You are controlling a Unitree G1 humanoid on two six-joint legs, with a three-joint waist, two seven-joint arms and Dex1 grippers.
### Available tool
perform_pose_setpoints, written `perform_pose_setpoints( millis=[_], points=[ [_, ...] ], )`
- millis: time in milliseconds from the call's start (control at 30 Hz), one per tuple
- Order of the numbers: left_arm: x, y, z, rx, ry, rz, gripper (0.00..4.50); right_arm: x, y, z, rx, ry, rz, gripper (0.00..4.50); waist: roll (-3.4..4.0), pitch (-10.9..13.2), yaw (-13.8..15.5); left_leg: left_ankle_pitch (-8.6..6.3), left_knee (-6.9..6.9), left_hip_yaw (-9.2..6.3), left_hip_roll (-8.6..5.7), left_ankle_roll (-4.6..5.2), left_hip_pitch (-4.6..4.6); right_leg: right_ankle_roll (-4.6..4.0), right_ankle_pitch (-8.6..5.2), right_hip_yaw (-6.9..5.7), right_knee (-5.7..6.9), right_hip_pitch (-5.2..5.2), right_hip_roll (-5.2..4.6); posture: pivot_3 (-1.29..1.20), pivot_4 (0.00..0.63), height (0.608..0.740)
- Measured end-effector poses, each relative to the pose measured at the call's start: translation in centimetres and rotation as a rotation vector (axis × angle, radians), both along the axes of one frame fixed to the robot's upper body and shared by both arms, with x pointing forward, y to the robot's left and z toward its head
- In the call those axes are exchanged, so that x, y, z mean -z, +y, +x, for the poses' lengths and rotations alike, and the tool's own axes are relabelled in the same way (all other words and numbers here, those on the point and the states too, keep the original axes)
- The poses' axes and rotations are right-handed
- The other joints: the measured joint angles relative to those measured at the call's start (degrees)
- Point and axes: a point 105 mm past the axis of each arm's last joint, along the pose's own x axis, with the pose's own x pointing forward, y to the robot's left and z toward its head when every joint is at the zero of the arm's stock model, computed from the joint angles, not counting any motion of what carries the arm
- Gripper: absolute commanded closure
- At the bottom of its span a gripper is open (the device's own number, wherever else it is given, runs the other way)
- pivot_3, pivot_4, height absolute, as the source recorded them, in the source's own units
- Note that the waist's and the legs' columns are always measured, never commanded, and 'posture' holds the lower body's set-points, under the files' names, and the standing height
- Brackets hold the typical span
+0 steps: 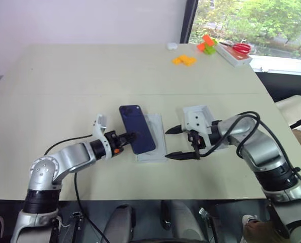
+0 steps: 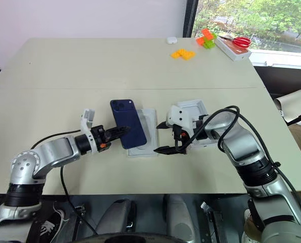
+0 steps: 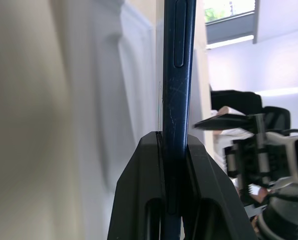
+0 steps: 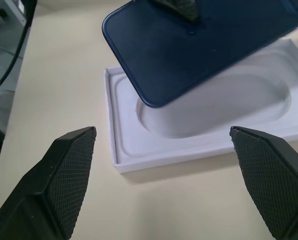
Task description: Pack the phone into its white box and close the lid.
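My left gripper (image 1: 131, 136) is shut on the long edge of the dark navy phone (image 1: 137, 129), holding it tilted just above a shallow white tray (image 1: 159, 132). That tray has a white floor with an oval dent (image 4: 224, 100). I cannot tell whether it is the white box with an insert in it. The left wrist view shows the fingers clamping the phone (image 3: 178, 100) edge-on. My right gripper (image 1: 168, 144) stands open beside the tray's right side, holding nothing. Behind it lies a deeper white cover, seemingly the lid (image 2: 197, 107), open side up and partly hidden.
Orange blocks (image 1: 184, 60), green and orange bricks (image 1: 207, 45) and red-handled scissors (image 1: 238, 47) on a white case lie at the table's far right. A small white object (image 1: 172, 46) sits near them. A black cable (image 1: 64, 144) trails from my left arm.
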Motion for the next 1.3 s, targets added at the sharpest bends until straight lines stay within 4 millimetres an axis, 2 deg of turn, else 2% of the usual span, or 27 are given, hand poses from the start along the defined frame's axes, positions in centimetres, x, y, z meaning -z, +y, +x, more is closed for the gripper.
perform_pose_setpoints(
  millis=[200,467,733,800,900,1033,1067,1300],
  points=[
    [1.5,-0.7,0.1,0.044,0.074,0.043,4.50,0.2,0.6,0.3,0.015,-0.018,0.011,0.03,0.00,0.0,0.0,0.00,0.00,-0.02,0.00,0.00,0.00,0.14,0.08,0.00,0.02,0.00,0.02,0.00,0.150,0.740],
    [1.8,-1.6,-0.4,0.129,0.083,0.066,4.50,0.2,0.6,0.6,0.043,-0.032,0.012,0.03,0.00,0.0,0.1,0.00,0.02,-0.01,-0.06,0.00,-0.01,0.14,0.08,0.01,0.00,0.01,-0.05,0.00,0.150,0.740],
    [2.1,-2.0,0.1,0.139,0.107,0.065,4.50,0.2,0.6,0.8,0.068,-0.044,0.020,0.03,0.00,0.0,0.0,0.01,0.02,-0.02,-0.05,-0.02,0.00,0.14,0.08,0.01,0.02,0.01,-0.03,0.00,0.150,0.740],
    [2.3,-2.0,0.1,0.136,0.115,0.064,3.56,0.2,0.6,0.9,0.074,-0.049,0.017,0.00,0.00,0.0,0.0,0.01,0.02,-0.03,-0.05,-0.02,-0.01,0.14,0.08,0.01,0.02,0.01,-0.03,0.00,0.150,0.740],
    [2.1,-2.0,0.3,0.138,0.112,0.066,2.38,0.2,0.6,0.9,0.075,-0.051,0.017,0.00,0.00,0.0,0.1,0.01,0.03,-0.02,-0.05,-0.02,-0.01,0.14,0.08,0.01,0.02,0.01,-0.04,0.00,0.150,0.740],
    [0.8,-2.1,0.7,0.162,0.068,0.086,0.39,0.2,0.7,0.9,0.075,-0.051,0.018,0.00,0.00,0.0,0.1,0.01,0.04,-0.02,-0.05,-0.02,0.02,0.14,0.08,0.01,0.02,0.04,-0.03,0.00,0.150,0.740],
    [0.5,-2.1,0.8,0.165,0.058,0.086,0.03,0.2,0.7,0.9,0.076,-0.052,0.018,0.00,0.00,0.0,0.0,0.01,0.04,-0.01,-0.05,-0.02,0.04,0.14,0.08,0.01,0.02,0.05,-0.04,0.00,0.150,0.740],
    [0.2,-1.7,0.7,0.189,0.044,0.112,0.03,0.3,1.0,0.9,0.072,-0.053,0.026,0.00,0.00,0.0,0.0,0.01,0.04,-0.04,-0.03,-0.03,0.05,0.14,0.08,0.00,0.05,0.05,0.00,0.00,0.150,0.740]
  ],
)
